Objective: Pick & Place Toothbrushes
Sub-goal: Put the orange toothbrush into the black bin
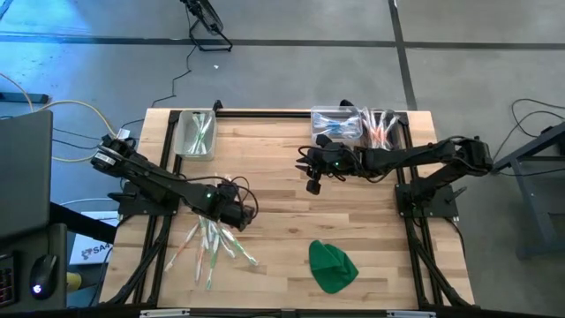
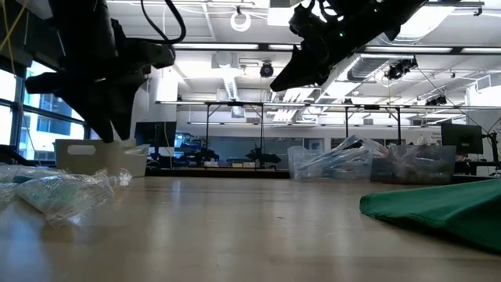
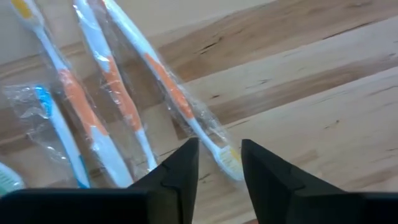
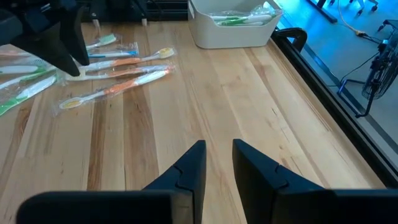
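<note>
Several wrapped toothbrushes (image 1: 214, 243) lie loose on the wooden table near its front left, most with orange accents (image 3: 93, 118). My left gripper (image 3: 219, 149) hovers open just above them, pointing steeply down. The head end of one orange toothbrush (image 3: 229, 158) shows below the gap between its fingers. The same gripper (image 1: 238, 215) is at the pile's far right edge in the high view. My right gripper (image 4: 217, 149) hangs mostly closed and empty above the table's middle right (image 1: 313, 184), pointing toward the pile.
A white bin (image 1: 196, 132) holding green toothbrushes stands at the far left. Two clear bins (image 1: 340, 124) with wrapped items stand at the far right. A green cloth lump (image 1: 332, 265) lies near the front edge. Bare wood (image 1: 282, 203) lies between the arms.
</note>
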`<act>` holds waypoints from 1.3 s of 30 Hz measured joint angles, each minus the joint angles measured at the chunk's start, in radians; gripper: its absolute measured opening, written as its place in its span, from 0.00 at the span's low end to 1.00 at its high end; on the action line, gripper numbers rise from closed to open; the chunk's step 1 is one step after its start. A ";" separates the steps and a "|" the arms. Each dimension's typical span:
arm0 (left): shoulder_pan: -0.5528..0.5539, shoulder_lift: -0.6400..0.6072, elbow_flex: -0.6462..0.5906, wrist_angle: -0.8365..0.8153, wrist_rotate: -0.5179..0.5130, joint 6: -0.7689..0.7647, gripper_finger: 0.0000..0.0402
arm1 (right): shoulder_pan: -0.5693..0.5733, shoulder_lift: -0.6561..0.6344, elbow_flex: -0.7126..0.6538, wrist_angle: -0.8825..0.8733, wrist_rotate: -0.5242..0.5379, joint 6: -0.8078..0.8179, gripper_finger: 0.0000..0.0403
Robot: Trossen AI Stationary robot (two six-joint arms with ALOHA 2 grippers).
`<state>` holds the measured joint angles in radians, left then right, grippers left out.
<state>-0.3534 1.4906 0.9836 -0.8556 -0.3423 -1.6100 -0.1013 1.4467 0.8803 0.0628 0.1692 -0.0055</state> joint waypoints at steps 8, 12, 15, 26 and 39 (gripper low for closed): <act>0.000 0.102 0.000 0.046 0.066 -0.020 0.30 | 0.000 0.000 0.000 -0.005 0.000 0.000 0.17; 0.000 0.159 0.001 0.061 0.102 -0.044 0.30 | 0.000 0.000 0.000 -0.006 -0.001 0.000 0.17; 0.000 0.187 0.000 0.082 0.101 -0.064 0.30 | 0.000 0.000 0.000 -0.006 -0.009 0.001 0.17; -0.001 0.229 0.002 0.181 0.094 -0.018 0.30 | 0.000 0.000 0.000 -0.006 -0.017 0.004 0.17; 0.001 0.173 0.000 0.186 0.091 -0.052 0.30 | 0.000 0.000 0.000 0.001 -0.016 0.005 0.17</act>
<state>-0.3527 1.6634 0.9836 -0.6693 -0.2508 -1.6615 -0.1009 1.4471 0.8799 0.0636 0.1535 -0.0010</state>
